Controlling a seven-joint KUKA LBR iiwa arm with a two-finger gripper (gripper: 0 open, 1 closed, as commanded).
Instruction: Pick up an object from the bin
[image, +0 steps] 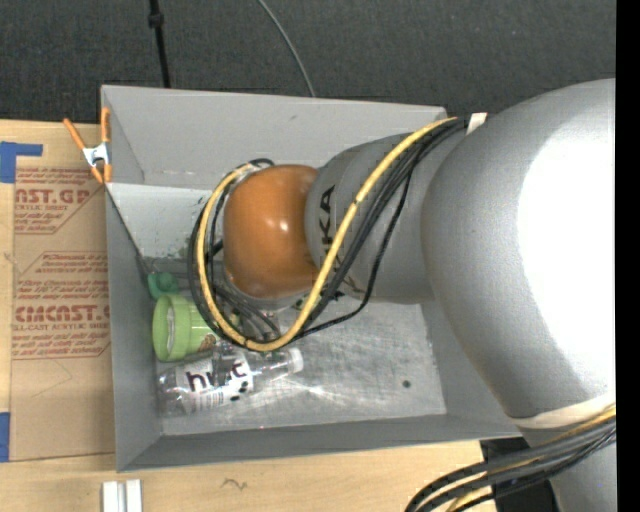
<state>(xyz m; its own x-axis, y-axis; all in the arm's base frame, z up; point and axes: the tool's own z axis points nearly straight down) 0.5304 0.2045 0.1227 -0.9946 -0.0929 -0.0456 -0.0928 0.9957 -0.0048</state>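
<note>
Bottle (228, 378), clear with black lettering, lies sideways in the bin's (300, 125) lower-left corner beside a green tub (176, 328), where sloped walls funnel loose things. Hand (234, 350) hangs just above; open or closed, can't tell.

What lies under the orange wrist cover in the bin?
Poking out at its lower left: a green round container and, just below it, a clear bottle with black lettering. Whatever lies directly beneath the orange cover is hidden by the arm.

The arm (500, 250) reaches in, orange-covered wrist (265, 230) pointing down.
</note>
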